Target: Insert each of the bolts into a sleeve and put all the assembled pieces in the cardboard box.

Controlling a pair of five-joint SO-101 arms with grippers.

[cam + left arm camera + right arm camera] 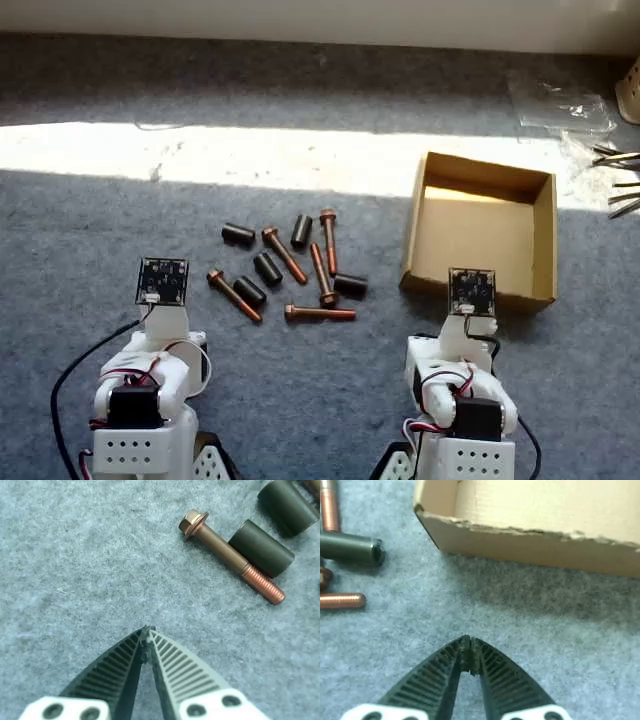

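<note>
Hazards at the outset of assembly. I am holding the left hand (pixel 146 630) with its fingers pressed together on nothing, over the grey table (pixel 75 555) and short of the nearest bolt (pixel 227 562). That bolt is lying against a black sleeve (pixel 261 548). The right hand (pixel 468 640) is likewise closed and empty, hovering near the front wall of the cardboard box (pixel 530 542), which is sitting empty.

In the high view, five bolts and five sleeves are lying loose in one crowded group between the arms, none of them joined. I am judging three risks:

- Fingers closing on the nearest bolt are likely to nudge the touching sleeve, and a round sleeve may roll (the fuzzy covering may slow it).
- A thread meeting a sleeve mouth off-axis may jam or push the sleeve away.
- The ragged front edge of the box may catch a piece being carried low over it.

Writing: I am finding no legible print on the box, bolts or sleeves.
</note>
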